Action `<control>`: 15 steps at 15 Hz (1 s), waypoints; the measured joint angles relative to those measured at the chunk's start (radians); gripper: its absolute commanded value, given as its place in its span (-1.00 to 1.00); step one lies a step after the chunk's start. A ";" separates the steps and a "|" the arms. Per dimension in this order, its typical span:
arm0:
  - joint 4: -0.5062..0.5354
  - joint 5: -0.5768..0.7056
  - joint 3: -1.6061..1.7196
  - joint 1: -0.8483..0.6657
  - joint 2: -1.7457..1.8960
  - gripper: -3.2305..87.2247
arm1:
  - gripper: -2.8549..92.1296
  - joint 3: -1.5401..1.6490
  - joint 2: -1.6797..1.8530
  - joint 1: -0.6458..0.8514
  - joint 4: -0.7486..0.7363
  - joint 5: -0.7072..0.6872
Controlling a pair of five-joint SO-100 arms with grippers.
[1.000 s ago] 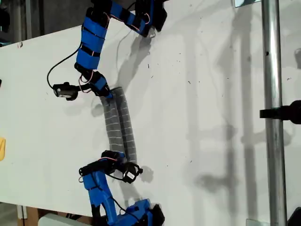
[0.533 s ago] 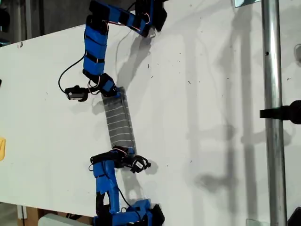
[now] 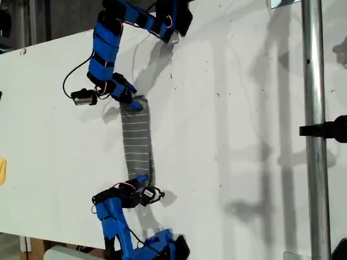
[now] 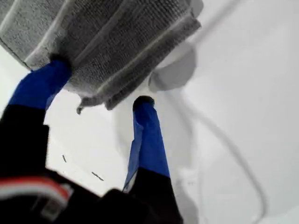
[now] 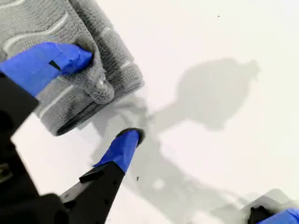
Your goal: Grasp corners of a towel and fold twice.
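Midway between the worktop's two arm-side edges, toward the exterior view's left, the towel (image 3: 136,138) lies as a narrow folded strip, flat, an arm at each short end. Which arm is which cannot be told.

The first gripper (image 4: 100,84) is spread: one fingertip against the towel's layered end, the other on bare worktop (image 3: 233,81) beside it. The second gripper (image 5: 105,95) is likewise spread, one fingertip resting on a bunched corner (image 5: 100,88), the other clear of the cloth.

Cloth reads soft, light, limp and thick-woven; likely to sag and let layers slip. Best hold judged to be at the end corners, pinching all layers together.

Nearby: a yellow object (image 3: 2,170) by the exterior view's left edge and a metal pole (image 3: 312,108) at its right, both well apart. A black cable (image 3: 69,81) loops near one arm. Nothing blocks the strip.
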 measured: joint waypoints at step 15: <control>-0.310 -0.462 1.284 0.445 1.841 -0.98 | -0.18 0.776 1.384 -0.402 0.325 0.727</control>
